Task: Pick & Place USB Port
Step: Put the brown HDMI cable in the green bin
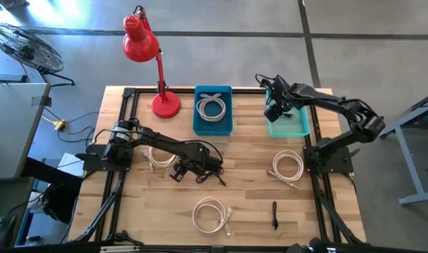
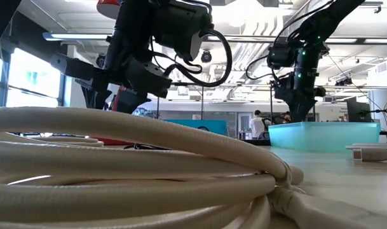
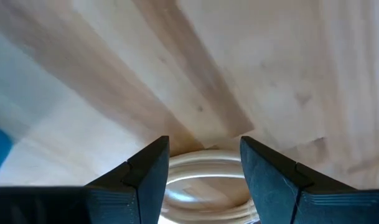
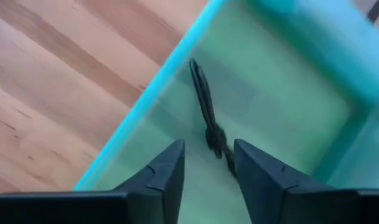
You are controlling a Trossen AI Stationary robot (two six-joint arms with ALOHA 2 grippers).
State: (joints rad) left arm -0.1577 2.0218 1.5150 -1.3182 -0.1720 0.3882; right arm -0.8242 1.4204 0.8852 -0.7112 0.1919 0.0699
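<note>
With the black cable (image 4: 208,115) lying in the teal bin (image 4: 289,99) directly below the right gripper (image 4: 209,163), whose jaws stand parted and empty, finish the release; lift straight up clear of the bin walls.

Teal bin (image 1: 296,128), blue bin (image 1: 213,125), red lamp (image 1: 145,49)

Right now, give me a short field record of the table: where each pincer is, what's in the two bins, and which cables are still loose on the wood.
right pincer: open, above the teal plastic bin
teal bin contents: thin black knotted cable lying on the floor of the bin
left pincer: open, low over a white coiled cable on the wooden table
blue plastic bin: holds one white coil
loose on table: white coils, short black cable
</note>
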